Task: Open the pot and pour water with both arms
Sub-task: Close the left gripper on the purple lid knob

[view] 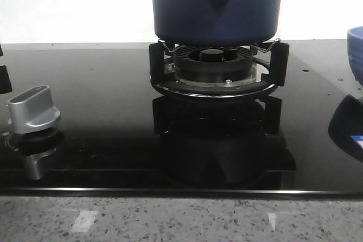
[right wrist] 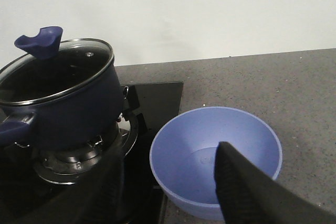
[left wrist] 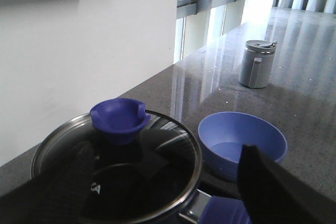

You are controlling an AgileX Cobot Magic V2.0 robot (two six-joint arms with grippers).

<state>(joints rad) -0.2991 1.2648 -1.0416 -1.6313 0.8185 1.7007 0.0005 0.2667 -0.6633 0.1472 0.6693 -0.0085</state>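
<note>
Left wrist view: we judge lid removal pending, pot (left wrist: pixel 118 182) on burner (view: pixel 214 66), lid (left wrist: pixel 79 145) on, left gripper (left wrist: pixel 163 192) wide above; next, close on knob (left wrist: pixel 119 119) at twelve o'clock.

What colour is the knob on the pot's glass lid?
The knob is deep blue; it shows best in the left wrist view.
</note>
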